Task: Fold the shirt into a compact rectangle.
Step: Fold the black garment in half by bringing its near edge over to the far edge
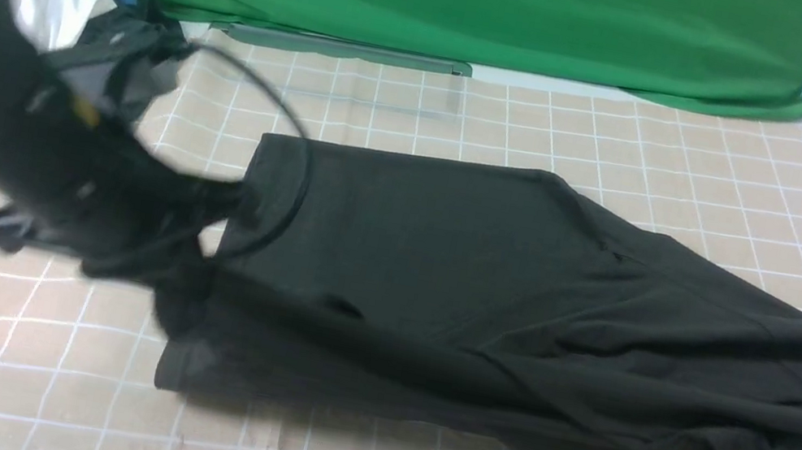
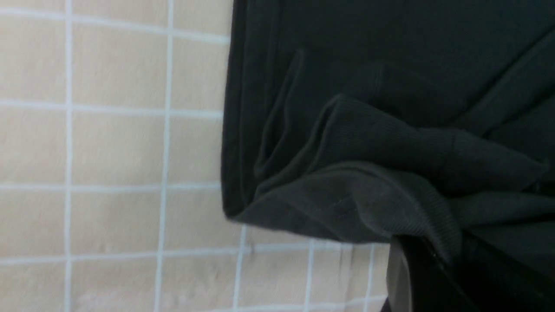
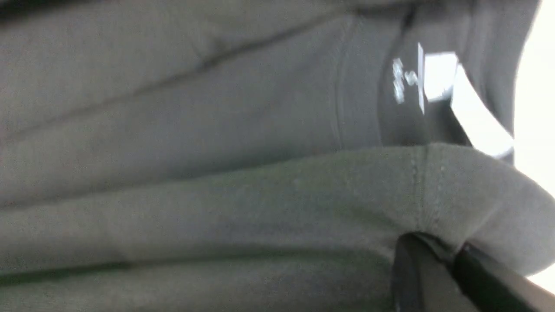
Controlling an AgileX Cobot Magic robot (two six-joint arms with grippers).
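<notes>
**A:** Where is the shirt, and who has hold of it?

**B:** The shirt (image 1: pixel 443 265) is on the worktop (image 1: pixel 631 134), mid-scene, drawn out into a long dark band. Its left end rises a little toward the left arm, and its right end runs off the right edge of the front view. The left tool (image 2: pixel 420 264) is clenched on a bunched, ribbed fold at the left end. The right tool (image 3: pixel 440 260) shows only in its own wrist view, where it is clenched on a thick rolled edge of the same cloth.

**A:** How will it handle?

**B:** I'd judge it light, soft and limp. It is a knit with no stiffness, so it will sag between the two holds and crease wherever it is let down. It isn't fragile. The layers may slide over each other, so a pinch should catch every layer at once. The best holds are the corners of the short ends, not the middle.

**A:** Which way does it run?

**B:** The long axis runs left to right across the worktop, and the far edge slants nearer toward the right. A white tag (image 3: pixel 440 76) sits close to the right tool. That suggests the neck is at the right end and the hem at the left, but the view is blurred and I wouldn't swear to it.
</notes>
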